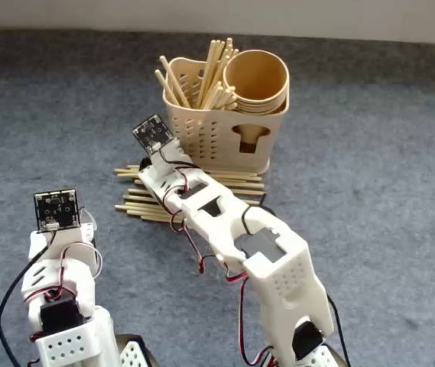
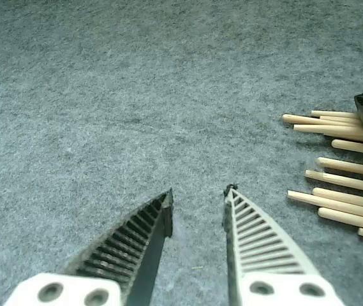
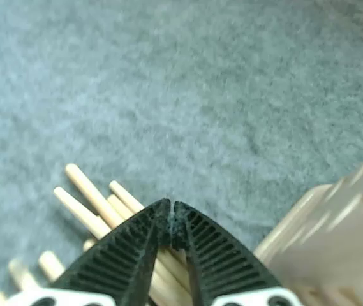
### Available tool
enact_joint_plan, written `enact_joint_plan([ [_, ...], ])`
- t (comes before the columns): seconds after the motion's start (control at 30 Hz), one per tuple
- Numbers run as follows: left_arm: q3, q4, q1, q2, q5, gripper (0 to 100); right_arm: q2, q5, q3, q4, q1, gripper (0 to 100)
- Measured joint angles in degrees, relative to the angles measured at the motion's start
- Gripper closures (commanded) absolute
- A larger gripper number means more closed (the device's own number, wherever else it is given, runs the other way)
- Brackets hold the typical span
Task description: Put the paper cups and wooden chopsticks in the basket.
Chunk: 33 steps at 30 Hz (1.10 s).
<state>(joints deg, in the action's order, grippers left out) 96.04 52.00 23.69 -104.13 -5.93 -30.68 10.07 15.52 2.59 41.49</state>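
A cream slotted basket stands at the back of the grey carpet. In it are stacked paper cups and a bundle of wooden chopsticks. More chopsticks lie loose on the carpet in front of the basket. My right gripper is shut, its tips together just above these loose chopsticks, close to the basket wall. My left gripper is open over bare carpet with nothing between its fingers. The ends of the loose chopsticks lie off to its side.
The right arm stretches across the loose pile toward the basket. The left arm stays near the front left. Grey carpet extends to the left and right of the basket.
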Motion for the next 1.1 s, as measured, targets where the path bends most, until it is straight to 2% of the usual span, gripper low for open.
enact_joint_plan([
  [0.2,0.00,0.00,0.00,0.00,0.00,86,4.13,3.43,0.62,-12.40,1.85,97.1],
  [0.57,0.00,0.00,0.00,0.00,0.00,86,11.52,3.52,0.88,-33.93,3.87,97.2],
  [0.67,0.00,0.00,0.00,0.00,0.00,86,13.71,3.52,1.05,-37.01,3.96,97.2],
  [0.93,0.00,0.00,0.00,0.00,0.00,86,17.41,3.60,1.23,-36.57,3.96,97.2],
  [1.1,0.00,0.00,0.00,0.00,0.00,86,17.41,3.60,2.11,-22.77,3.78,97.2],
])
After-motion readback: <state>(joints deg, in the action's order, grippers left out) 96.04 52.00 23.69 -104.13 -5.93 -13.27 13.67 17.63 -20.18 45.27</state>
